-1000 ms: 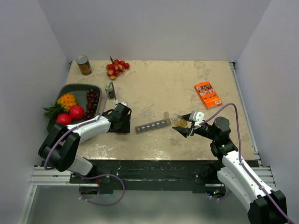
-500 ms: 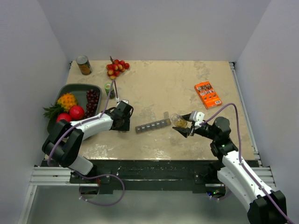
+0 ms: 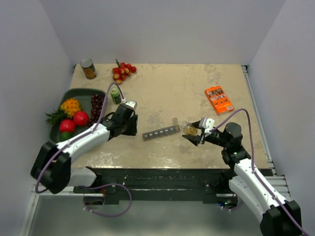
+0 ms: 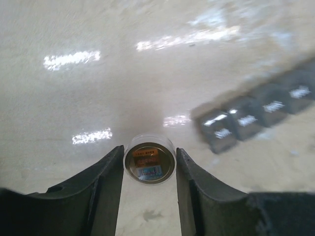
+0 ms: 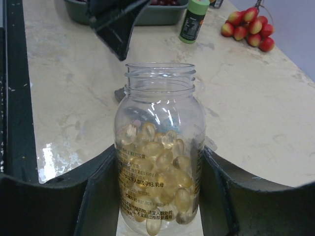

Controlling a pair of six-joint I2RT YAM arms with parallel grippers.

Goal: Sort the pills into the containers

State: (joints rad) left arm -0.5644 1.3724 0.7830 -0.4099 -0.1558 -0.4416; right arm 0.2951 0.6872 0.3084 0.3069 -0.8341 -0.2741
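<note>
The pills (image 5: 165, 157) are yellowish capsules heaped inside a small clear bottle (image 5: 160, 147) with its mouth open. My right gripper (image 5: 158, 160) is shut on this bottle and holds it just right of the containers; both also show in the top view, gripper (image 3: 192, 132) and bottle (image 3: 187, 128). The containers (image 3: 161, 132) are a dark-grey strip of small compartments, with one lid at the right end standing open. My left gripper (image 3: 131, 124) sits just left of the strip (image 4: 256, 115). Its fingers (image 4: 110, 177) are shut on a clear round cap (image 4: 149, 161), low over the table.
A green-capped bottle (image 3: 115, 94) stands behind my left gripper beside the dark fruit tray (image 3: 78, 92). Red-yellow berries (image 3: 123, 71) and a can (image 3: 88, 69) are at the back left. An orange packet (image 3: 218, 100) lies at the right. The near table edge is close to both arms.
My left arm has swung its forearm and the gripper has shifted slightly away from me, uncovering the green-capped bottle. My right gripper has held the pill bottle nearly still.
</note>
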